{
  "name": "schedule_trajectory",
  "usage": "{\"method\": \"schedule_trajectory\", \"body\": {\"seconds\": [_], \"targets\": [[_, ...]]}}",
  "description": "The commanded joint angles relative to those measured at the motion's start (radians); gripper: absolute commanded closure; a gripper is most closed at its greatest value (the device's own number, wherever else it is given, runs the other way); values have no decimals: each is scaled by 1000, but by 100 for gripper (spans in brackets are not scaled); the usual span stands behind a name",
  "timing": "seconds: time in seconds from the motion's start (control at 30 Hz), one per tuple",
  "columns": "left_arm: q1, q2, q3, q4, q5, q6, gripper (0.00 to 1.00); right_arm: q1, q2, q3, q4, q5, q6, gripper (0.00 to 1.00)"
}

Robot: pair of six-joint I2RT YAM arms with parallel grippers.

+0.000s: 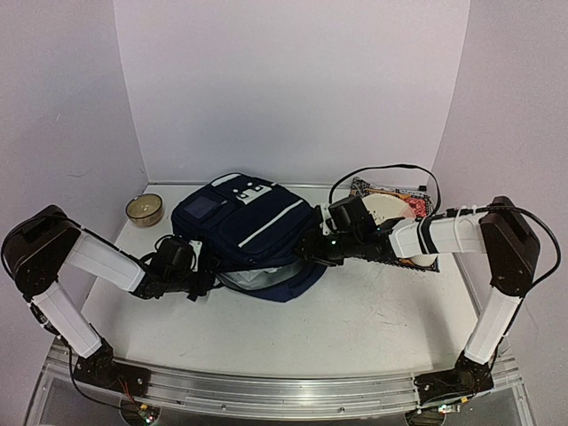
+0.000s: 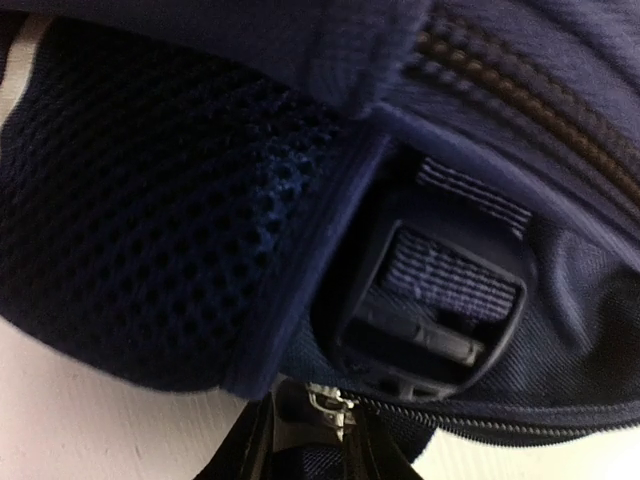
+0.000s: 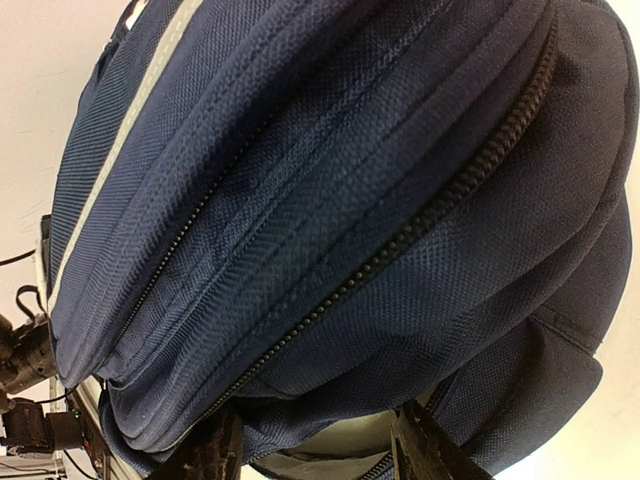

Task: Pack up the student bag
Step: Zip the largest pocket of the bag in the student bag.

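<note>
Jaws of the left gripper (image 2: 320,435) sit close around the small metal zip pull (image 2: 328,400) at the bag's corner, but I cannot tell whether they have bitten on it. The right gripper (image 3: 315,425) has its jaws partway apart with a thick fold of the bag's rim filling the gap, so it looks clamped there.

The student bag (image 1: 244,226) lies flat at the middle of the table (image 1: 373,319), with the left gripper at its 8 o'clock edge and the right at about 4 o'clock. Grey lining (image 1: 253,277) shows at 6 o'clock, so the mouth gapes. A small bowl (image 1: 144,209) sits well apart at 10 o'clock.

This looks like the zipping-up step. The next move calls for a firm pinch on the pull, then a steady drag along the zip track while the right side holds the fabric taut.
</note>
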Motion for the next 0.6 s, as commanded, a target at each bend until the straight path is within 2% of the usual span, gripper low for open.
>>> {"method": "schedule_trajectory", "body": {"seconds": [0.0,0.17,0.4,0.57], "targets": [[11,25,41,42,1,23,76,3,-52,2,57,-25,-19,49],[11,39,55,73,49,42,80,3,-40,7,66,-36,-19,49],[10,-26,10,73,182,-6,100,3,-27,5,88,-54,-1,50],[10,-121,-65,71,238,-80,100,4,-7,14,103,-54,4,59]]}}
